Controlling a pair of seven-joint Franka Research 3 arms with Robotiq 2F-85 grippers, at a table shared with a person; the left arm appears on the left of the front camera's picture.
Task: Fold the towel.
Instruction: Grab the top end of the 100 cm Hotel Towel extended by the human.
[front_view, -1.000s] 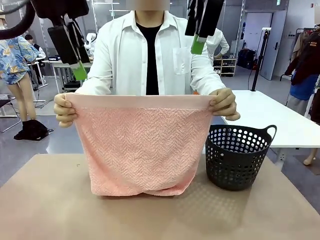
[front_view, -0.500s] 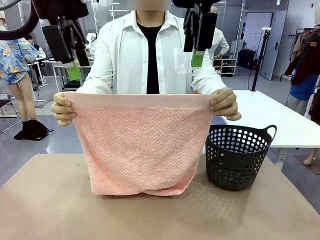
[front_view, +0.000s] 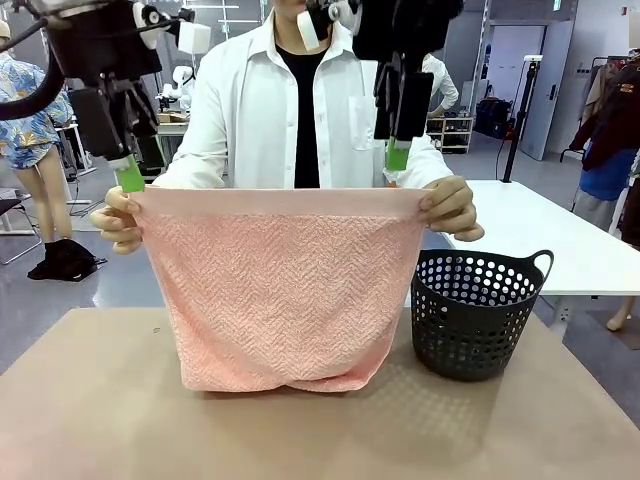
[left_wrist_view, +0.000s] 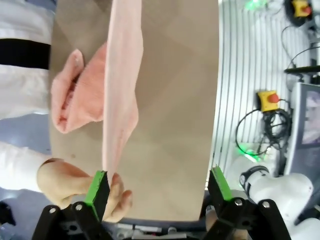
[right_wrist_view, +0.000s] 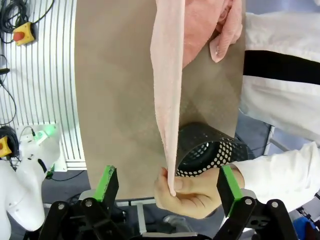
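Towel (front_view: 285, 290) hangs as a flat sheet just beside the basket (front_view: 478, 315), with its lower edge bunched on the tabletop (front_view: 100, 420). A person pinches both upper corners, one hand (front_view: 450, 208) nearer the basket and the other hand (front_view: 118, 222) farther from it, so the top border band runs taut and level. This probably presents that edge for a handover.

Right pincer (right_wrist_view: 166, 185) hovers above the corner nearer the basket, jaws fully apart, holding nothing. Left pincer (left_wrist_view: 159, 185) hovers above the corner farther from the basket, equally wide and empty, with one pad close to the person's fingers.

The free border between the hands is long. Room at each corner is tight, since fingers cover it. Tabletop on the robot's side of the basket offers space to lay the cloth down.
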